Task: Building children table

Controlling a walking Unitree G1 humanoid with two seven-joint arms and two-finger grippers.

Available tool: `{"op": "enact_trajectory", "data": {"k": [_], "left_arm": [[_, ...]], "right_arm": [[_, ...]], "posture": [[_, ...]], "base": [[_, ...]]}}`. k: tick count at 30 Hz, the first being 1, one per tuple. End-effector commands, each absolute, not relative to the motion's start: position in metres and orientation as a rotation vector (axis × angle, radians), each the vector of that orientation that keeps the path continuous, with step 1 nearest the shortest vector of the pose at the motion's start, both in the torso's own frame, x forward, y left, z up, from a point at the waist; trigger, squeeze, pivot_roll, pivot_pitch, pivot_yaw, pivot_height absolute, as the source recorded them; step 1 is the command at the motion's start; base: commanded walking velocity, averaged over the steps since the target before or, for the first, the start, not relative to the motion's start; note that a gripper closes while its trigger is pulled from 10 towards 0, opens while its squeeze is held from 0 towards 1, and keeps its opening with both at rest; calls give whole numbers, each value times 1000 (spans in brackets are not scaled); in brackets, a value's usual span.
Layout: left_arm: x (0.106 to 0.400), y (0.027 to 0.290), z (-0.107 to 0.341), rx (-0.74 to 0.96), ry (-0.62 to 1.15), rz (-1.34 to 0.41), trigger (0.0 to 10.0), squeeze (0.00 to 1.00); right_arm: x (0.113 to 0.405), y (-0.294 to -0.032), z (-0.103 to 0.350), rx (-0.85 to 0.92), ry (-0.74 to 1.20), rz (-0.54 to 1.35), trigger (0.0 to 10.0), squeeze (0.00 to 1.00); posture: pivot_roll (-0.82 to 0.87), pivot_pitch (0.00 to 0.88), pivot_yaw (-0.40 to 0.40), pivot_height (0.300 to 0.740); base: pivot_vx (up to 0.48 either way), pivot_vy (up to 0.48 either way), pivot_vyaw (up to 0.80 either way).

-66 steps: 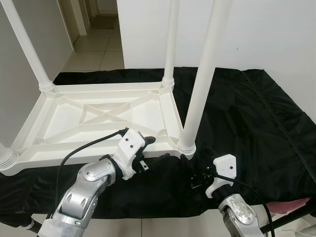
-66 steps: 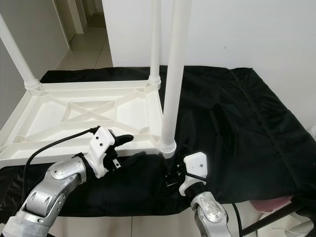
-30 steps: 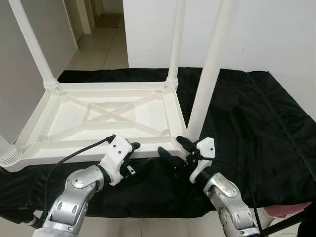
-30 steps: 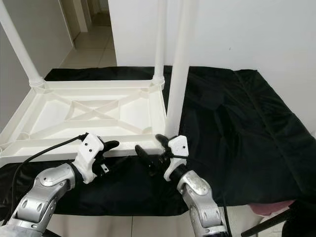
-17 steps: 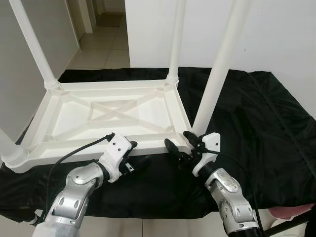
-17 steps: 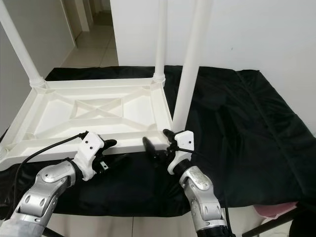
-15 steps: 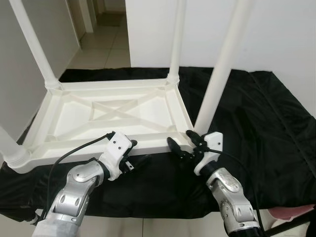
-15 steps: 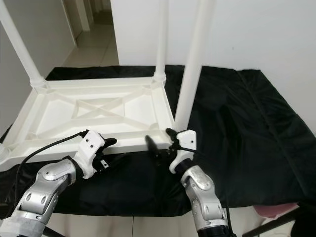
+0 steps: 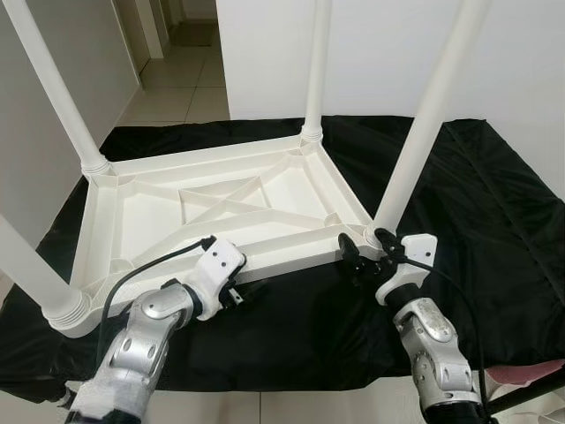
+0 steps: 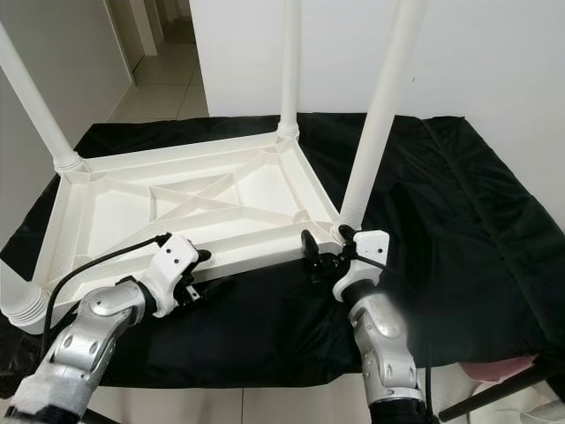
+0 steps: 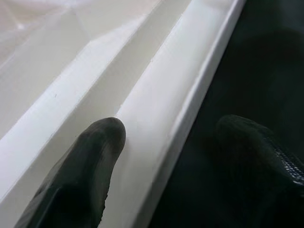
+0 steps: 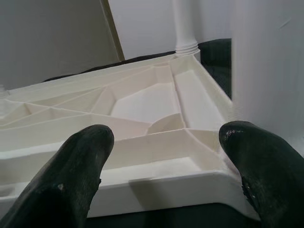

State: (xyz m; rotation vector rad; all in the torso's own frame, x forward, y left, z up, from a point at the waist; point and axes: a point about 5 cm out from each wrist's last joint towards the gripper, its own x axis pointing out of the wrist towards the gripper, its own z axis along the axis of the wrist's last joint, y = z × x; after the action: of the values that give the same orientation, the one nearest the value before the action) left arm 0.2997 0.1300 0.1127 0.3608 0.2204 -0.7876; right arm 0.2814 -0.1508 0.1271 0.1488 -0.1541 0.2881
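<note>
Children's table [image 9: 221,212], white plastic, lies upside down on the black cloth [image 9: 477,221] in front of you, its ribbed underside facing up and its four legs standing upward from the corners. Your left gripper [image 9: 237,287] sits at the table's near rim, left of the middle; its fingers are spread, one finger [image 11: 90,166] lying on top of the rim and the other over the dark cloth just outside it. Your right gripper [image 10: 325,250] is at the near right corner, right beside the base of the near right leg [image 9: 424,132]; its two fingers are spread wide, facing the rim's outer edge, and you can see the corner and ribs between them in the right wrist view.
</note>
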Motion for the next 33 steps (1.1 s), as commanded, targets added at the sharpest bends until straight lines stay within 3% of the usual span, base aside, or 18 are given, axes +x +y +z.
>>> {"op": "enact_trajectory", "data": {"k": [1, 16, 18, 19, 20, 22, 24, 33], "left_arm": [[310, 148, 111, 407, 204, -470, 10000, 0], [317, 150, 102, 421, 270, -388, 10000, 0], [317, 152, 100, 403, 281, -360, 5765, 0], [317, 153, 99, 396, 288, -349, 4745, 0], [316, 154, 98, 383, 301, -334, 2941, 0], [316, 155, 96, 374, 314, -319, 2824, 0], [316, 154, 95, 360, 321, -314, 0, 0], [317, 148, 95, 340, 324, -285, 0, 0]], "right_arm": [[280, -145, 129, 147, -165, 298, 10000, 0], [286, -130, 138, 183, -208, 298, 10000, 0], [287, -128, 138, 185, -208, 301, 10000, 0], [288, -128, 138, 185, -208, 303, 10000, 0], [289, -127, 138, 185, -208, 306, 10000, 0], [290, -126, 139, 185, -209, 308, 10000, 0], [291, -125, 140, 187, -212, 309, 10000, 0], [294, -120, 141, 196, -218, 307, 10000, 0]], "posture": [[-92, 33, 71, 740], [-92, 10, 72, 740], [-84, 0, 66, 740], [-84, 0, 66, 740], [-82, 0, 64, 740], [-79, 0, 61, 740], [-77, 0, 61, 740], [-73, 0, 62, 740]], "base": [[0, 0, 0], [0, 0, 0], [0, 0, 0], [0, 0, 0], [0, 0, 0], [0, 0, 0], [0, 0, 0], [0, 0, 0]]}}
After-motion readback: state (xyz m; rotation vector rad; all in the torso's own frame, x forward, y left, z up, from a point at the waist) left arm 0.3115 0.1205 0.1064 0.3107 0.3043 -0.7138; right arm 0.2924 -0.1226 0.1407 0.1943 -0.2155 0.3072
